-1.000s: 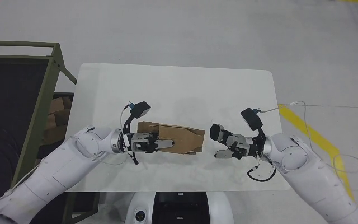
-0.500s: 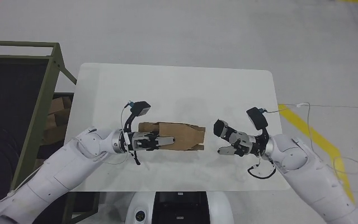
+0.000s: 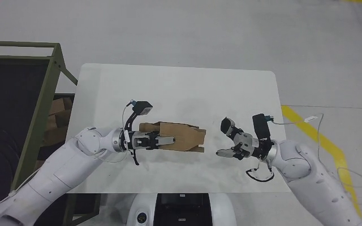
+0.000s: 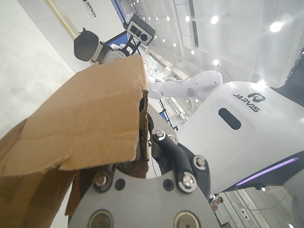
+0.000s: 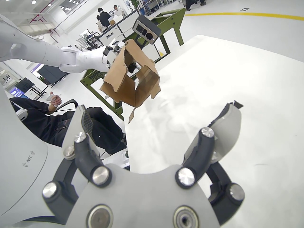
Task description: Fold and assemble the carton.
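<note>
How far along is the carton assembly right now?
Done: the carton is opened into a square tube. In hand: the left jaws are shut on one end, holding it above the table. Left: the end flaps facing the open right jaws are not yet folded shut.

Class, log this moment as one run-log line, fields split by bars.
left tool: shut on carton | carton: open tube, held off table | right tool: open, apart from carton

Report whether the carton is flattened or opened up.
Opened up: the carton forms a hollow tube seen end-on, its end flaps not folded shut.
</note>
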